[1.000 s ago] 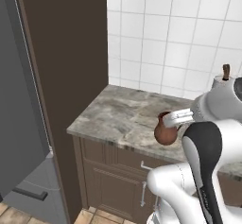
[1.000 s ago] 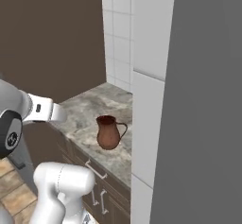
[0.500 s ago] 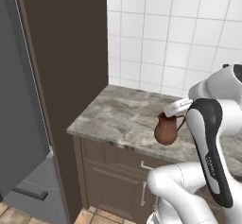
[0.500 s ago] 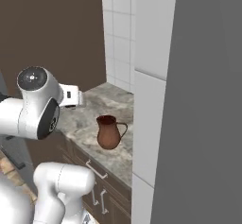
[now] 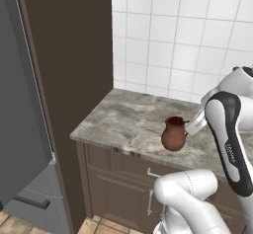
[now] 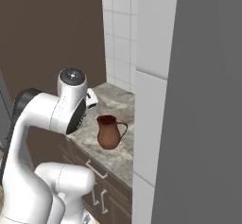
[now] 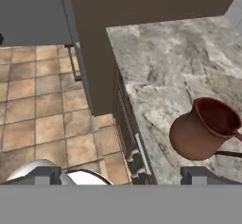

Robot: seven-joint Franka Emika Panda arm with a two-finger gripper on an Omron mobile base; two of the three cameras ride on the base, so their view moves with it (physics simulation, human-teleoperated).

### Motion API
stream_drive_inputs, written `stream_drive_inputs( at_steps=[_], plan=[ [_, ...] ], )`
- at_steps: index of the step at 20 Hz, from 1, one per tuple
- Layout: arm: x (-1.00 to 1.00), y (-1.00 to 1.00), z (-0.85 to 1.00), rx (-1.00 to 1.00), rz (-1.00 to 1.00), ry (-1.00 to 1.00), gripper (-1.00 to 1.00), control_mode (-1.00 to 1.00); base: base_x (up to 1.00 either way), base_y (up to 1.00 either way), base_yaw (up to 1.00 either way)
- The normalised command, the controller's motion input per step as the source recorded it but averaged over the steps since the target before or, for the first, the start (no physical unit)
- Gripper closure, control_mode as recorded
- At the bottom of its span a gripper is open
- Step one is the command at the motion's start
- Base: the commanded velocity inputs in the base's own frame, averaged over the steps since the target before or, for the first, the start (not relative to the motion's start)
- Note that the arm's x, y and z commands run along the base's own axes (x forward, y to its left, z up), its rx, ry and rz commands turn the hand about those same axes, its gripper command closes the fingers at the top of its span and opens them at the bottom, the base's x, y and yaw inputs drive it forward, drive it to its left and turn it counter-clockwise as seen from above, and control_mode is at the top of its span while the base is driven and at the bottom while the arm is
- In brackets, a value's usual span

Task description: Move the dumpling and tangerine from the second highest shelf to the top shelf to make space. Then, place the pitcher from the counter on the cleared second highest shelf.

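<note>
The reddish-brown pitcher stands upright on the marbled counter, near its front edge. In the hand view the pitcher sits at the lower right, with its handle pointing right. My gripper hovers above the counter's edge, open, with nothing between its widely spread fingertips. The pitcher lies ahead of the right fingertip and apart from it. The dumpling, the tangerine, the top shelf and the second highest shelf are out of view.
Dark brown cabinets with metal handles run under the counter. A tall dark brown panel bounds the counter's left end, with a grey fridge door beside it. White wall tiles back the counter. A grey fridge wall fills the right.
My arm has swung round, its elbow rising into the right base view. The hand has shifted slightly to the pitcher's right. The pitcher has not moved and the jaws stay open.
</note>
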Motion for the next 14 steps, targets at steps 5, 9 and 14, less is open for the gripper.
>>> stream_drive_inputs(
  at_steps=[5, 9, 14],
  plan=[
    [0.13, -0.31, -0.4, -0.19, 0.38, 0.17, -1.0, -1.0, 0.0, 0.0, 0.0],
    [0.12, -0.47, -0.38, -0.15, 0.39, 0.05, -1.0, -1.0, 0.0, 0.0, 0.0],
    [0.32, -0.4, -0.38, -0.06, 0.21, 0.0, -1.0, -1.0, 0.0, 0.0, 0.0]
  ],
)
